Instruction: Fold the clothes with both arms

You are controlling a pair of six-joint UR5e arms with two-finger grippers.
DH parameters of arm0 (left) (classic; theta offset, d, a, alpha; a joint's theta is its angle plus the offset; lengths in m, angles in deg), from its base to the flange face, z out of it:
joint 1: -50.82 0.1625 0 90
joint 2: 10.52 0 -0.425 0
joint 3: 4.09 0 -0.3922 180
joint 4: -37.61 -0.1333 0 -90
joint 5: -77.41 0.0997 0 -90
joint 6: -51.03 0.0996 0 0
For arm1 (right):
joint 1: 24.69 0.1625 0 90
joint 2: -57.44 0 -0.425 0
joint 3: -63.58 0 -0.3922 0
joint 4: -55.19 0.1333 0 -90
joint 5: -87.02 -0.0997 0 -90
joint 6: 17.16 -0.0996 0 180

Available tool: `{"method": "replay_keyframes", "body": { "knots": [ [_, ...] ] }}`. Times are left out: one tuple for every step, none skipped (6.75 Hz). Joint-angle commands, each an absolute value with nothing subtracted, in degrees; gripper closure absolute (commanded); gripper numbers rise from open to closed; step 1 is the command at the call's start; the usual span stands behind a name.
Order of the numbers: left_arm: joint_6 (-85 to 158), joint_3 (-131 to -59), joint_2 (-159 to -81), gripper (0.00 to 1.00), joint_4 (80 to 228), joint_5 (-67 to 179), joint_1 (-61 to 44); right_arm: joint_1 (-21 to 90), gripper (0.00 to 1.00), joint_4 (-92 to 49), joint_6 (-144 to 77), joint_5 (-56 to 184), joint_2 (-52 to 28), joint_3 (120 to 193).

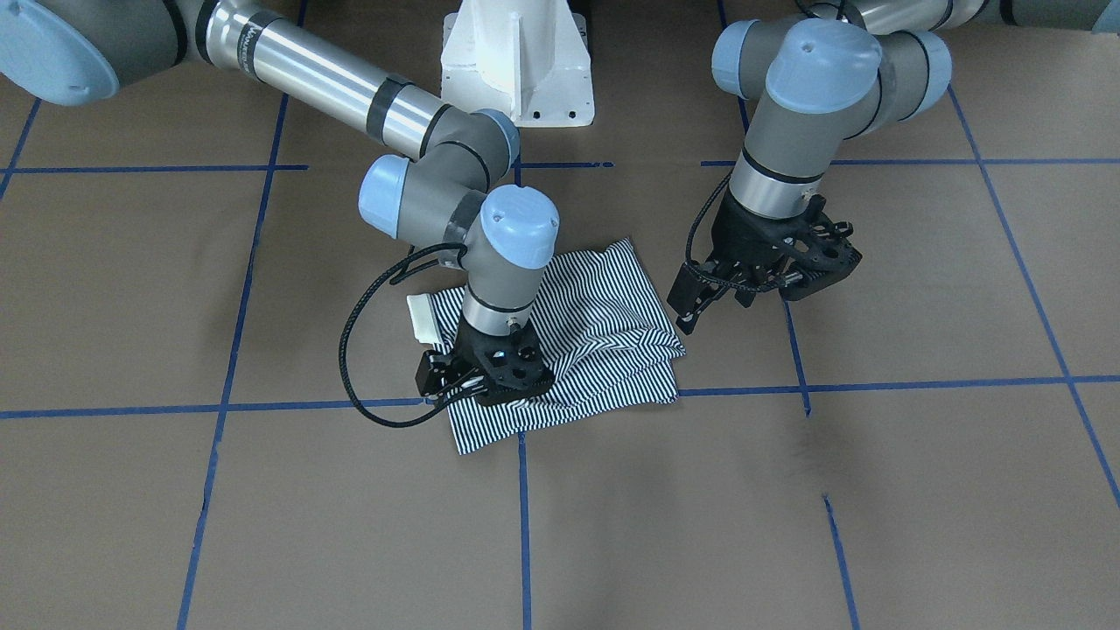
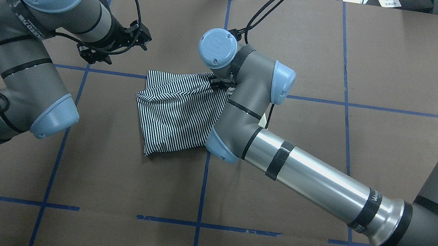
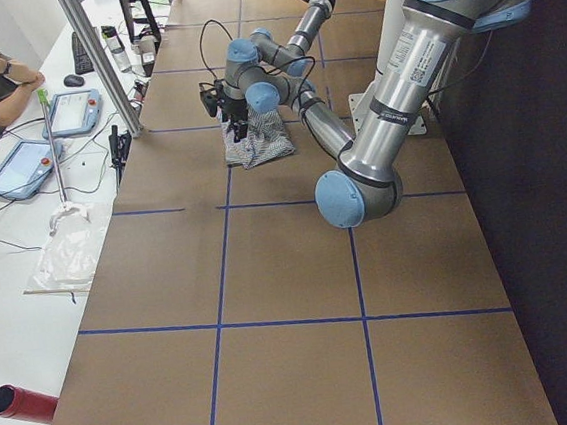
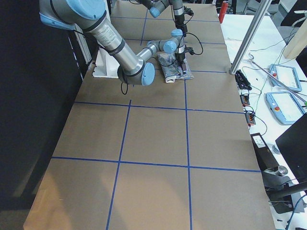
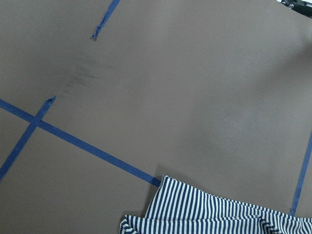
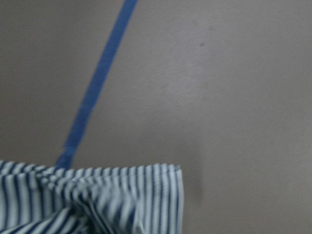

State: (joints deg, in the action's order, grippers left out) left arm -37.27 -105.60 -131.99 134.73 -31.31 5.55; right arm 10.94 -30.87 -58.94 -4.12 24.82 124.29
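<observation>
On the brown paper table (image 1: 787, 525), nearest the operators' side, the striped polo shirt (image 1: 604, 350) lies folded into a rumpled bundle across a blue tape line (image 1: 875, 385). The right gripper (image 1: 477, 385) is pressed down on the shirt's operator-side edge; its jaws are open and pinch no cloth. Cream collar (image 1: 424, 319) pokes out beside that wrist. Off to the other side, the left gripper (image 1: 757, 280) hangs above bare table just beside the shirt, jaws parted, holding nothing.

Near right arm (image 4: 115, 45) runs from upper left to striped shirt (image 4: 173, 69) at top centre; gripper (image 4: 182, 64) on shirt, jaws open. Far left arm (image 4: 168, 7) above, top edge.
</observation>
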Motion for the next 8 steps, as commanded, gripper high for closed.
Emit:
{"method": "replay_keyframes", "body": {
  "knots": [
    [-37.3,-105.6,-132.1,0.0,134.7,-32.2,5.5,17.0,0.0,-30.5,-48.5,-2.0,24.7,120.8],
    [-37.2,-105.6,-132.2,0.0,134.6,-32.2,5.0,19.0,0.0,-30.5,-45.7,-2.5,24.7,120.8],
    [-37.1,-105.6,-132.2,0.0,134.7,-32.6,3.9,20.9,0.0,-30.5,-44.4,-5.0,24.3,121.6],
    [-32.7,-106.0,-132.2,0.0,134.6,-35.3,2.2,24.7,0.0,-30.8,-42.9,-13.5,21.0,125.9],
    [-25.4,-106.5,-132.0,0.0,132.5,-36.3,-0.7,28.6,0.0,-30.9,-41.5,-20.4,13.7,134.1],
    [-15.0,-106.6,-130.7,0.0,130.2,-38.2,-4.7,34.6,0.0,-31.2,-37.8,-28.7,6.0,140.8],
    [-3.3,-106.7,-127.5,0.0,130.1,-40.8,-9.9,41.2,0.0,-31.3,-32.0,-36.7,-2.0,146.1],
    [7.3,-106.6,-124.5,0.0,129.9,-43.1,-14.8,48.1,0.0,-31.2,-24.1,-44.4,-10.0,148.4]
  ]
}}
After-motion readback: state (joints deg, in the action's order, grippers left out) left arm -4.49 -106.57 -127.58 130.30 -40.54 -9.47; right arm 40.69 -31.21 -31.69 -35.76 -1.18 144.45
